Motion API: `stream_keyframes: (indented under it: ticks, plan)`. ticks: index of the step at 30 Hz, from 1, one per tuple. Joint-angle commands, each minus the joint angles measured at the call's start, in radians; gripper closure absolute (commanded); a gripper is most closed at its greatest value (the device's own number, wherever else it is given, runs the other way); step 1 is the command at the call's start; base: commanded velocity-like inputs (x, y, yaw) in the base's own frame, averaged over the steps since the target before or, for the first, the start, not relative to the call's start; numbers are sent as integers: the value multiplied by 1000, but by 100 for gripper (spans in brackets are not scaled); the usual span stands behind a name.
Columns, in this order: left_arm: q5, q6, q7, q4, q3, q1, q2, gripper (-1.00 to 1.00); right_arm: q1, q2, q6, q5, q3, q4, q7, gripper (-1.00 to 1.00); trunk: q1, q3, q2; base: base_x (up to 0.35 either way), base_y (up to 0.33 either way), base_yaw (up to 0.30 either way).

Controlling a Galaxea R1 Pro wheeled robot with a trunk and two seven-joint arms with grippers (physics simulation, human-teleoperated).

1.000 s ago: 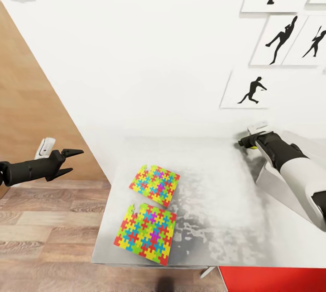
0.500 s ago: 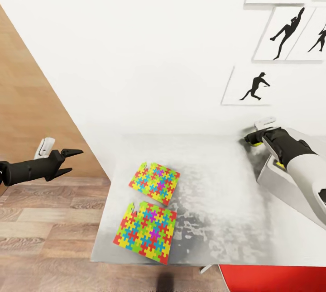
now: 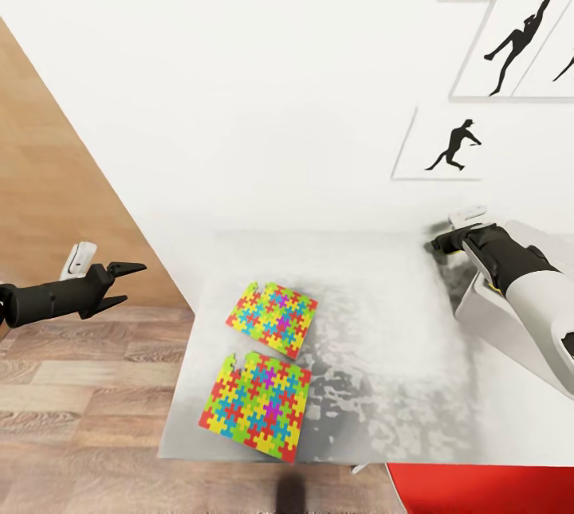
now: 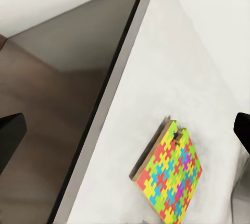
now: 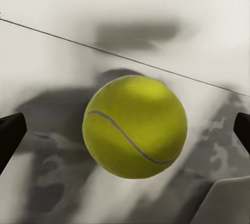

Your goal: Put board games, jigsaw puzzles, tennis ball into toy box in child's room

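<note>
Grey table (image 3: 383,410), yellow-green tennis ball (image 5: 135,126) with pale seam, between tool tips

Bright, even light is washing out my head view; the table (image 3: 383,386) is showing mottled grey shadow. My right wrist view is blurring softly around the tennis ball (image 5: 135,126).

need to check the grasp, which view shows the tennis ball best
The right wrist view: the tennis ball sits large and centred between the open jaws. The head view shows just a yellow sliver at the right gripper, above the table.
</note>
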Motion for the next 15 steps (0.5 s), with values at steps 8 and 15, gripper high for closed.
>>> stream_keyframes:
  ticks: [8, 15]
  plan:
    - [10, 3, 10, -1, 1, -1, 0, -100, -1, -2, 1, 4, 4, -3, 5, -100, 0, -12, -1, 0, 0, 0]
    - [10, 3, 10, -1, 1, -1, 0, -100, -1, -6, 3, 6, 4, -34, 5, -100, 0, -15, -1, 0, 0, 0]
